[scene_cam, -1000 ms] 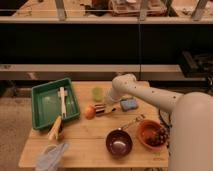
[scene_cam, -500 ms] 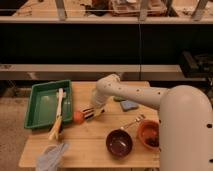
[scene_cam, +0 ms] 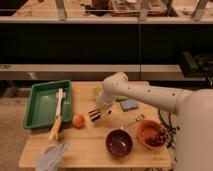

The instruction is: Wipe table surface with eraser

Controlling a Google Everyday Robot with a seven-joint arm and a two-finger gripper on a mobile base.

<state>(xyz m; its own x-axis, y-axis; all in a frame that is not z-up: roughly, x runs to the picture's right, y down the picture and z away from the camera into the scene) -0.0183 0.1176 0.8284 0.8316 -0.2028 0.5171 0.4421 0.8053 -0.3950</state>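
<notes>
Evidently the claw (scene_cam: 102, 108) was clamped on the eraser (scene_cam: 98, 114), held above the bench (scene_cam: 90, 150) just beside the orange (scene_cam: 78, 120), a light, stiff block probably best gripped across its narrow sides.

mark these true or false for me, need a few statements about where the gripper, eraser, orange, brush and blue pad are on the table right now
1. The gripper is low over the middle of the table, shut on the eraser. True.
2. The orange lies inside the green tray. False: it sits on the table, just right of the tray.
3. The white brush lies in the green tray. True.
4. The blue pad is left of the eraser. False: it lies to the eraser's right.
</notes>
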